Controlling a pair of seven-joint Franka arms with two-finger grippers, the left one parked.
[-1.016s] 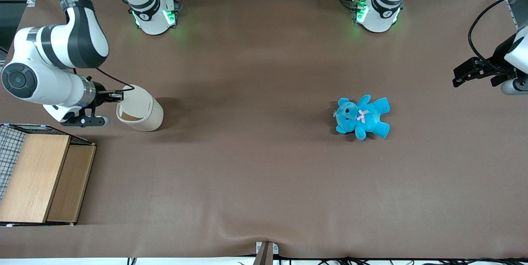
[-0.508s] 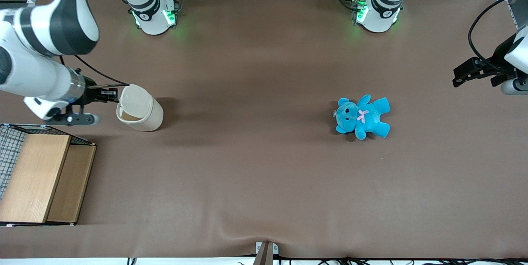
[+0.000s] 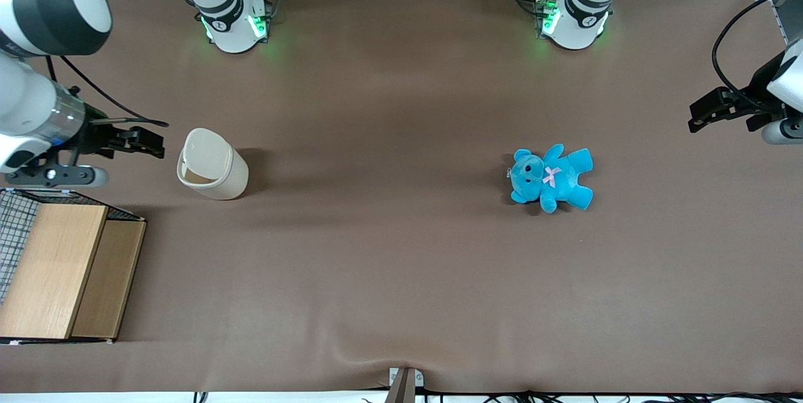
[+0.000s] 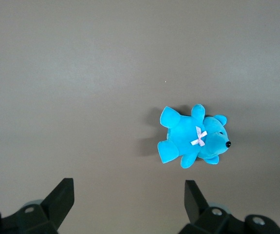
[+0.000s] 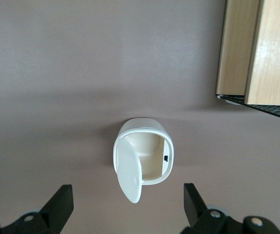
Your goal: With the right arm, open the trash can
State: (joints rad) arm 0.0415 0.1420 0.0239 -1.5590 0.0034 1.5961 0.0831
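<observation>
The trash can [image 3: 216,167] is a small cream-white bin standing on the brown table. Its flip lid [image 3: 204,148] is swung up, and the hollow inside shows in the right wrist view. There the trash can [image 5: 152,146] lies under the camera with the lid [image 5: 129,173] raised. My right arm's gripper [image 3: 147,142] hangs beside the can, toward the working arm's end of the table, a short gap away from it. The gripper [image 5: 126,195] is open and holds nothing.
A wooden box [image 3: 66,268] with a wire mesh part stands nearer to the front camera than the gripper, at the working arm's end. A blue teddy [image 3: 551,177] lies toward the parked arm's end of the table.
The gripper has drawn back from the can's lid toward the working arm's end of the table, and the arm has risen. The lid stays up and the can has not moved.
</observation>
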